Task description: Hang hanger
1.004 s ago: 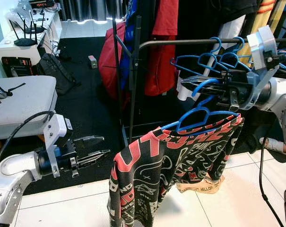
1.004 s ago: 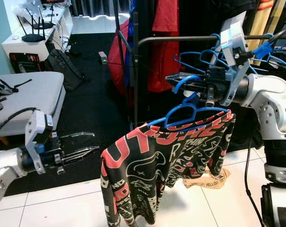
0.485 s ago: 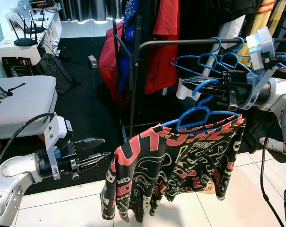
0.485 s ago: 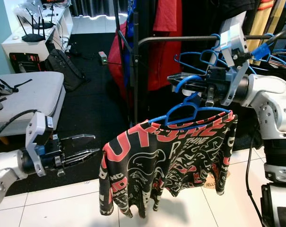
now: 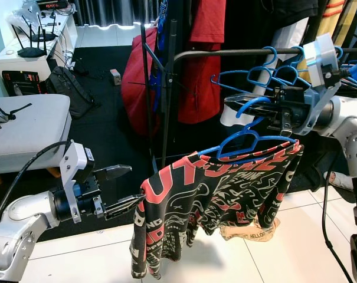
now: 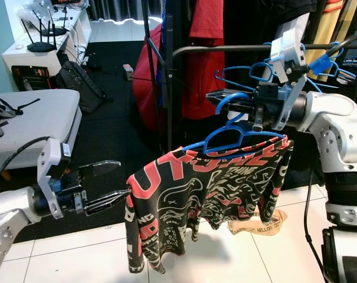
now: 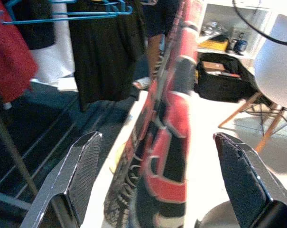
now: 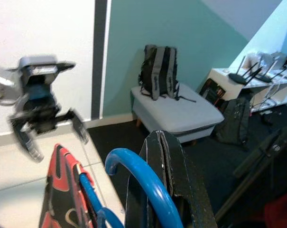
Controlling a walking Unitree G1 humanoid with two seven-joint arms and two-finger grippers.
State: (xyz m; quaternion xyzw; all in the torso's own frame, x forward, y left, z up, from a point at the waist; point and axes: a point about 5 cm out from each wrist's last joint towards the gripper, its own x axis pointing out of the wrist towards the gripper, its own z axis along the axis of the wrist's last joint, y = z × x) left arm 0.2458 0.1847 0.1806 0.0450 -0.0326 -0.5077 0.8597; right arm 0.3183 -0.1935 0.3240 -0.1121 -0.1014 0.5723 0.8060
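Right tool is clamped on the blue hanger hook, shirt draped below | rail lies just above the tool: hook is to be raised over it before release | left tool is held open beside the shirt shoulder.

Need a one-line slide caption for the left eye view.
Right end effector holds blue hanger with patterned shirt below clothes rail.

Clothes rail and floor

The dark rail carries empty blue hangers (bunched together); a beige cloth lies on the white tiled floor.
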